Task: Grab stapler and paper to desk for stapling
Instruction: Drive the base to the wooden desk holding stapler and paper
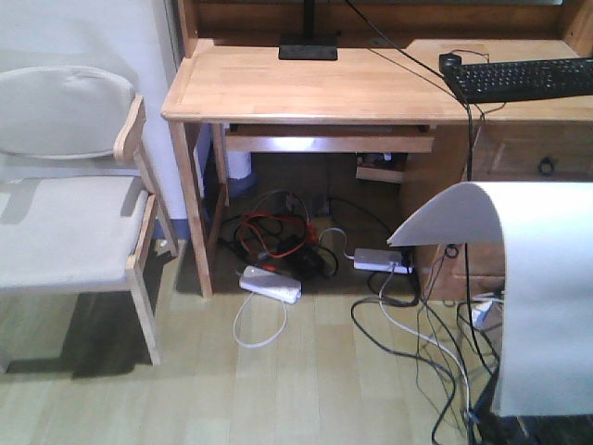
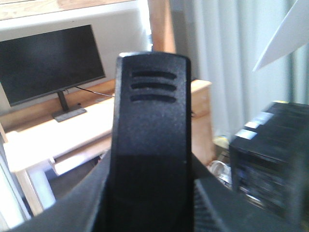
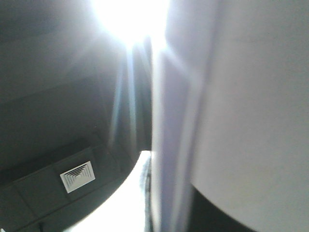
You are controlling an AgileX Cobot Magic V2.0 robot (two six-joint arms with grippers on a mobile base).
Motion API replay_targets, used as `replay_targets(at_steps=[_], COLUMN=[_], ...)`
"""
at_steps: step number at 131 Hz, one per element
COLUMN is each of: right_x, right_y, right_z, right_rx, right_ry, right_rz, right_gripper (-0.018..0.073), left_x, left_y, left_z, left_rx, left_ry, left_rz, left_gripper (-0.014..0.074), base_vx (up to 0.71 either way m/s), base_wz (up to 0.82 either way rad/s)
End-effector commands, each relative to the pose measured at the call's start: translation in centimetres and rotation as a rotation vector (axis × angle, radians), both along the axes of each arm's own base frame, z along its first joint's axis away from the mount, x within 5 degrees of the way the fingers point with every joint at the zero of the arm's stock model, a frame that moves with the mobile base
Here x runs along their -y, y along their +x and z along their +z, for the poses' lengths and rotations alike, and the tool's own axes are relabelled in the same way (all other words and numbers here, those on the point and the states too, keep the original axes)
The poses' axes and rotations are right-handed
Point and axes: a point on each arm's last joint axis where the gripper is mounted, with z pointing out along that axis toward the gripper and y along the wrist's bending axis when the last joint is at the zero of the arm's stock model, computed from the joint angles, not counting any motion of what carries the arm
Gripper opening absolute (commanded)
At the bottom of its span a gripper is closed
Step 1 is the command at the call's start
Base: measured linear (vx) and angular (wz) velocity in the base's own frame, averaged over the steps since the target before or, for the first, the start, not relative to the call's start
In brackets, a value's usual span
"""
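A black stapler with three grooves near its top stands upright in the left wrist view. My left gripper is shut on it, with a dark finger on each side. The white paper rises at the right of the front view and curls over to the left. It fills the right of the right wrist view as paper, running down into my right gripper, whose fingers are blurred by glare. The light wooden desk lies ahead, above and beyond both held things.
On the desk are a black keyboard and a monitor stand. Cables and a white power strip lie under it. A wooden chair stands at the left. A black box is to the stapler's right.
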Motion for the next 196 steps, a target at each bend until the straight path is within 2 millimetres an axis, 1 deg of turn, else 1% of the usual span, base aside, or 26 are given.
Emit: replay_targets(at_steps=[1, 101, 196], right_x=[0.06, 0.06, 0.06], right_y=[-0.35, -0.35, -0.35], right_z=[0.92, 0.92, 0.92], right_rx=[0.057, 0.057, 0.057], right_ry=[0.012, 0.011, 0.011], right_rz=[0.000, 0.000, 0.000], right_gripper=[-0.0006, -0.0006, -0.0006], left_x=[-0.04, -0.04, -0.03], left_y=[0.09, 0.09, 0.12], left_z=[1.71, 1.72, 1.72], left_rx=[0.086, 0.087, 0.085], left_ry=[-0.089, -0.090, -0.089], left_rz=[0.005, 0.005, 0.005], left_gripper=[0.0000, 0.0000, 0.0000], base_vx=[0.48, 0.44, 0.35], base_wz=[-0.03, -0.04, 0.03])
